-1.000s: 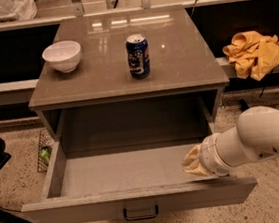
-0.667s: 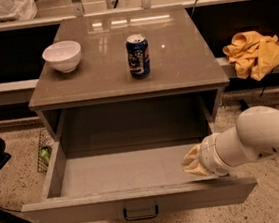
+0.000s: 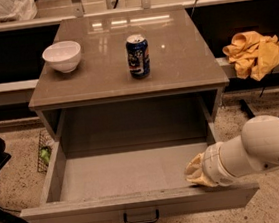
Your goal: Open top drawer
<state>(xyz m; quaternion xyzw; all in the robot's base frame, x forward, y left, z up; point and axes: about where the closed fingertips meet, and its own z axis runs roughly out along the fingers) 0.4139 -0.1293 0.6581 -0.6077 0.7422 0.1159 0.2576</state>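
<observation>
Standing pulled well out, the top drawer looks open, task essentially done; the tool rests inside its front-right corner, grip state untellable.

You have one drawer in view, standing open, with one black handle on its front. On the surface above it you can count two things: one white bowl and one blue can. Off to the right lies one yellow cloth, bunched up. At the top left there is one pale plastic bag. You are working with one white arm and one hand, and that hand sits at the drawer's front right corner, just inside the front panel.
</observation>
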